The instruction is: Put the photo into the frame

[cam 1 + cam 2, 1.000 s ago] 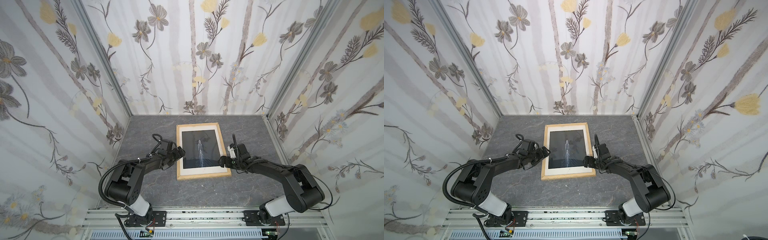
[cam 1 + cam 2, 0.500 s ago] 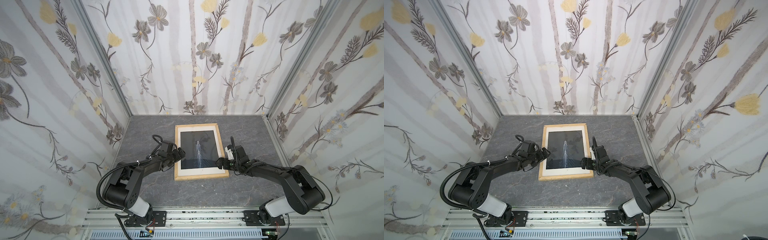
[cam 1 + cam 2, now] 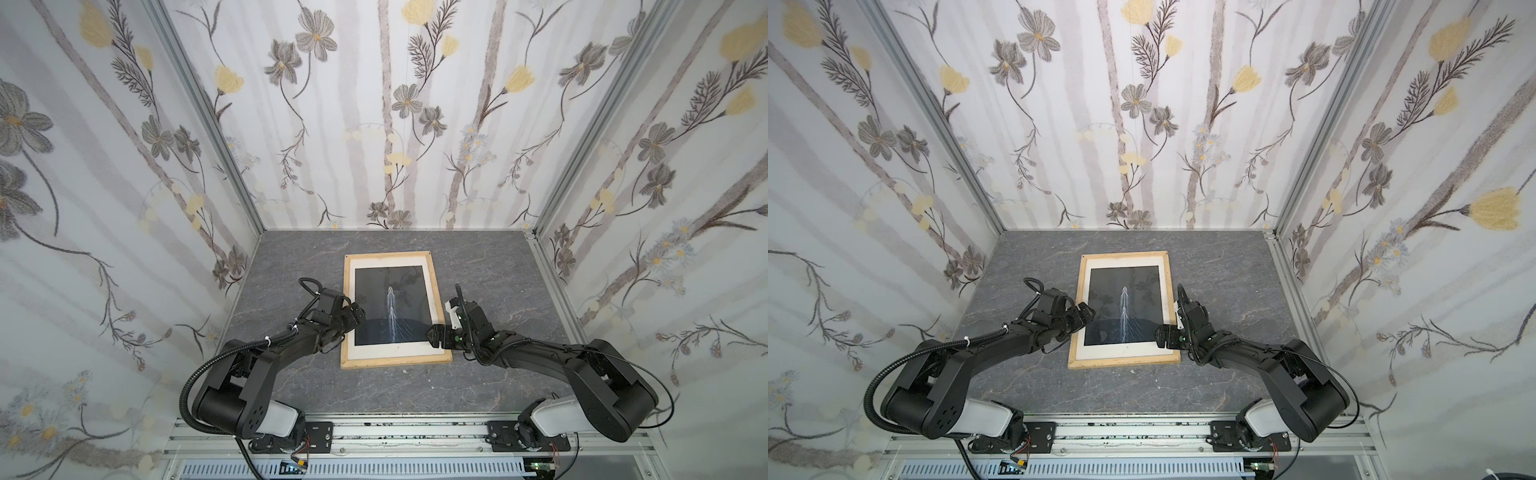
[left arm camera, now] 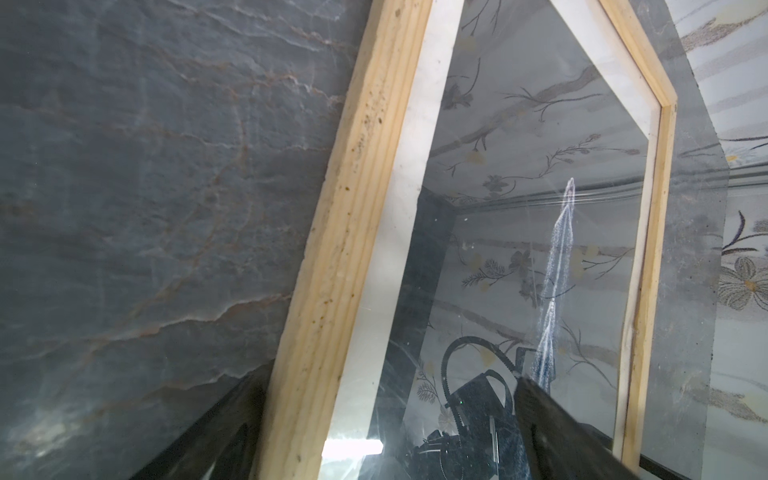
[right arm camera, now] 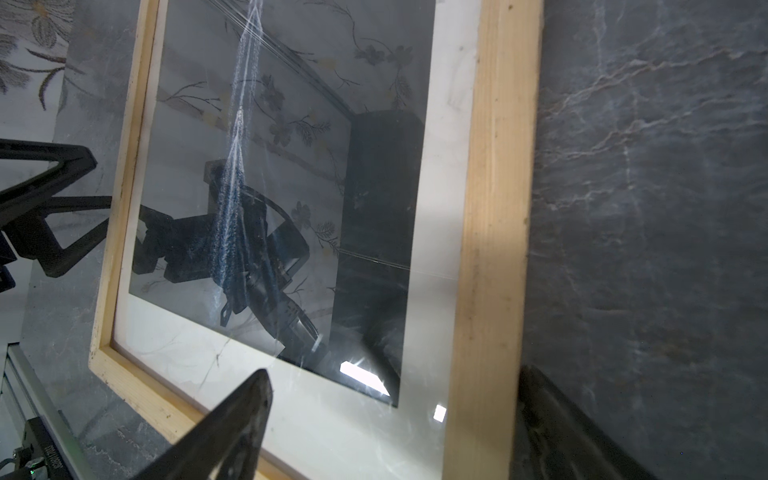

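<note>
Photo [image 3: 390,307] was noted seated inside frame [image 3: 395,360], picture up on bench [image 3: 478,270], apparently flat. Astride its side rails, left hand [image 3: 354,319] and right hand [image 3: 439,329] were found open, gripping nothing. Level, simultaneous withdrawal was judged best, lest frame be dragged.

In a top view the left gripper [image 3: 352,319] covers a stretch of the left strip of the frame [image 3: 395,362]. Its jaws are too dark and small to tell whether they touch the wood. The same holds for the right gripper [image 3: 439,326] at the right strip. In the left wrist view the frame's near end and the jaws run off the picture's edge, and pale reflections veil most of the photo [image 4: 557,257]. The right wrist view cuts off the frame's far end.
</note>
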